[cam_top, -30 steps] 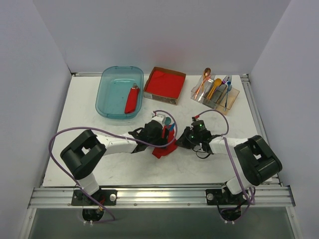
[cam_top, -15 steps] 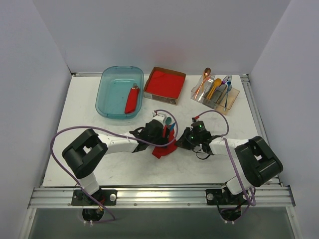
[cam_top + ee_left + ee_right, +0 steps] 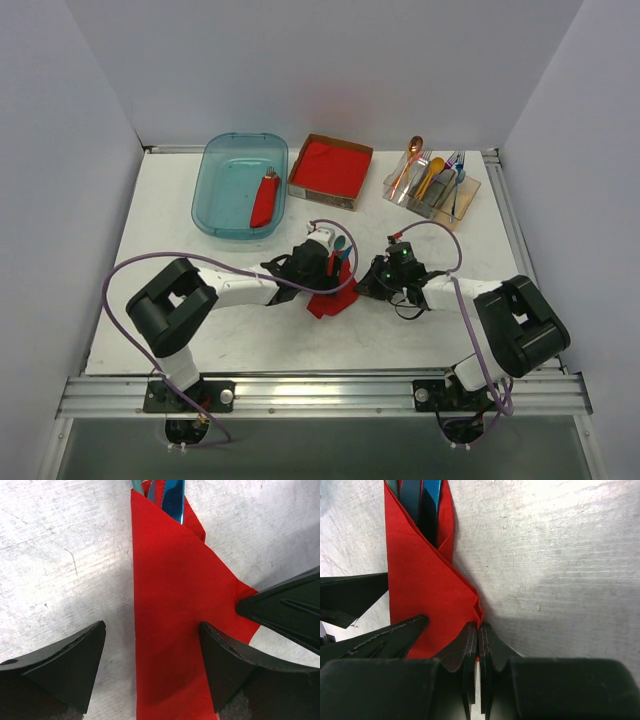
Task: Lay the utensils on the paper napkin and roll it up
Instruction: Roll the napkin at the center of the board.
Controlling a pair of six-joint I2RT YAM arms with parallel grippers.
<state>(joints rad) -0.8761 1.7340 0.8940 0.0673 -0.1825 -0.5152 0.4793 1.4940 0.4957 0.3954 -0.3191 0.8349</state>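
Top external view: along the far edge of the white tabletop [image 3: 200, 330], well apart from both wrists, a translucent teal plastic tub [image 3: 215, 200] holding a red rolled bundle [image 3: 265, 200], a brown cardboard box with a thick red stack [image 3: 331, 168], and a clear plastic holder [image 3: 440, 208] of spare cutlery with an orange plastic spoon [image 3: 411, 158]. At table centre, the bright-red paper napkin [image 3: 330, 302], partly hidden under the left gripper [image 3: 333, 266], with the right gripper [image 3: 362, 285] just beside its right edge.

Left wrist view: napkin folded to a long wedge, flat on the table between widely spread left fingers [image 3: 65, 665]. At its far end, a blue plastic utensil [image 3: 172, 495] and a teal plastic utensil [image 3: 136, 485] protruding. From the right, a black right fingertip touching the napkin's side corner.

Right wrist view alone: right fingers [image 3: 470, 640] pressed together on that folded corner, a sliver of red between the pads. Utensil handles tucked inside the fold's open end. Tub, box and holder in the overhead view only.
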